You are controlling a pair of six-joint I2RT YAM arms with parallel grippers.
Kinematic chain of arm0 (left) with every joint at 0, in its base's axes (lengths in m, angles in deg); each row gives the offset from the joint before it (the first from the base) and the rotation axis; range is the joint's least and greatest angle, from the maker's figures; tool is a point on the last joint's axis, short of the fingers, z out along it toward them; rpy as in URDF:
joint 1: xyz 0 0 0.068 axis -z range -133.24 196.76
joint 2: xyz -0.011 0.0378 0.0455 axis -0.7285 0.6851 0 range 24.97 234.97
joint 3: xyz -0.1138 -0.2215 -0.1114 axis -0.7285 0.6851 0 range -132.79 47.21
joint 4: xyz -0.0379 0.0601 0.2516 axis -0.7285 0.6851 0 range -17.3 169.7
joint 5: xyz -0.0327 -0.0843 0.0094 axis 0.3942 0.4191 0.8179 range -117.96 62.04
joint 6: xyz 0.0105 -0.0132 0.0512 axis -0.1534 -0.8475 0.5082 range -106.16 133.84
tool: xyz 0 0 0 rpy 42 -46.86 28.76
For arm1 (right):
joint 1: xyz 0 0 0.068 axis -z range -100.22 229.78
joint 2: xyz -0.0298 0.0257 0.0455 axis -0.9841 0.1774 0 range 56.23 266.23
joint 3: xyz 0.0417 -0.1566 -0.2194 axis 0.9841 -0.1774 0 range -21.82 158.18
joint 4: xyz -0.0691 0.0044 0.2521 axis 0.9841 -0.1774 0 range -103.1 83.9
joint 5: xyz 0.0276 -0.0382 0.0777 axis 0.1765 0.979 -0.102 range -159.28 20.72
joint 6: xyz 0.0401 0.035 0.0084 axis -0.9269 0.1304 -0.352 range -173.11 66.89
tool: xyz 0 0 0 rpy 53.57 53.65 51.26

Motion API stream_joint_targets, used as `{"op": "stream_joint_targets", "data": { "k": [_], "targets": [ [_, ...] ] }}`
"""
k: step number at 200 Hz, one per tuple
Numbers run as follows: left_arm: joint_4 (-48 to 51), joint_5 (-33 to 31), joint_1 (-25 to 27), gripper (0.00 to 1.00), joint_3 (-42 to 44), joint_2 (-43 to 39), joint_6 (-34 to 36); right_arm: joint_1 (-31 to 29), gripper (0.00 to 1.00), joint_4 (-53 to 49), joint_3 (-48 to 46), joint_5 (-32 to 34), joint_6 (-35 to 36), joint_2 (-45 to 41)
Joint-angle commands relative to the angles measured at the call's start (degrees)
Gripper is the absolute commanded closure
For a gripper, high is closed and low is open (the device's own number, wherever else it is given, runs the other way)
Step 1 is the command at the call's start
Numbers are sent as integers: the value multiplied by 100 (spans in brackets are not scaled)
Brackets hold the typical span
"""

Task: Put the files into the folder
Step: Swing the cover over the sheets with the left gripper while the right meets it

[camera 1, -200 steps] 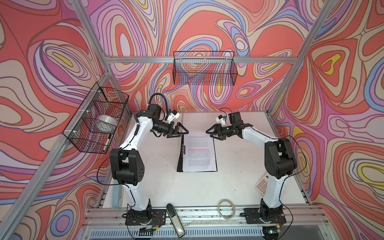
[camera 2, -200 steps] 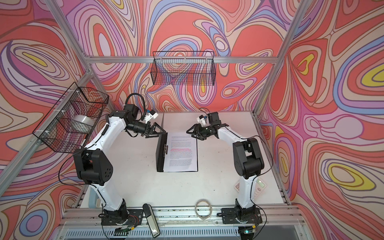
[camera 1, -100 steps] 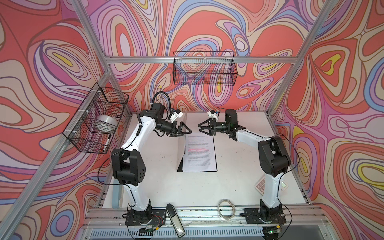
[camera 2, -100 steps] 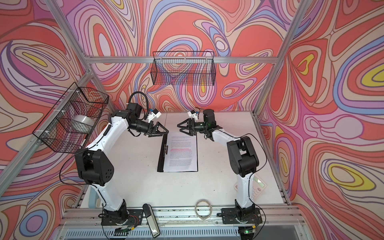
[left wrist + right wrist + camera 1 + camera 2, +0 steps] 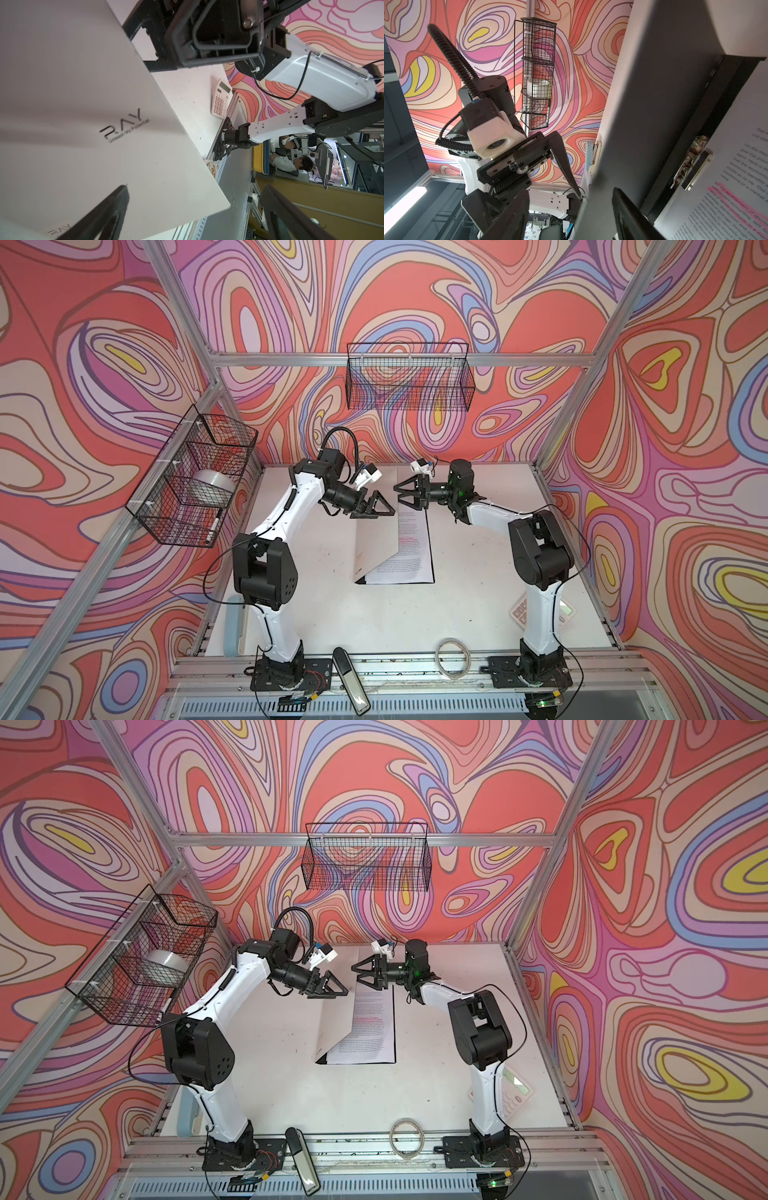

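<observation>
The folder, cover tilted up, stands between left gripper and right gripper.

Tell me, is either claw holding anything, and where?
Nothing is gripped. The left gripper and right gripper are both open at the far edge of the folder, its cover half-raised; whether a finger touches it cannot be told.

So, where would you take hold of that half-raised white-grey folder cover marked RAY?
Probably the free long edge near its far corner, coming in from the far end. The flat white-grey folder cover stands tilted above the printed white paper sheets, so that thin edge is bare on both faces, with the open right gripper close by.
</observation>
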Motion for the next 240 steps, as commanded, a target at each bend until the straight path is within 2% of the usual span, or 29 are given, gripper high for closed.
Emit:
{"op": "stream_joint_targets", "data": {
  "k": [1, 81, 103, 133, 171, 201, 240],
  "targets": [
    [117, -118, -27, 0, -239, -132, 86, -42, 32, 236, -46, -99, -125, 132],
    [5, -196, -43, 0, -333, -278, -25, -35, 31, -190, 0, -125, 172, 127],
    [-112, -380, -91, 0, -286, -327, -119, -34, 31, -1377, 155, -16, 1045, 42],
    [-420, -317, -363, 0, -5, -450, -373, -31, 31, -2840, 439, 178, 2080, -65],
    [-428, -273, -661, 0, 249, -581, -294, -36, 31, -5645, 1232, 1114, 4023, -99],
    [-426, -261, -756, 0, 533, -666, -189, -34, 32, -6566, 1391, 2013, 4649, -171],
    [-569, -242, -798, 0, 873, -760, -189, -35, 31, -6908, 1246, 2513, 4947, -231]
  ]
}}
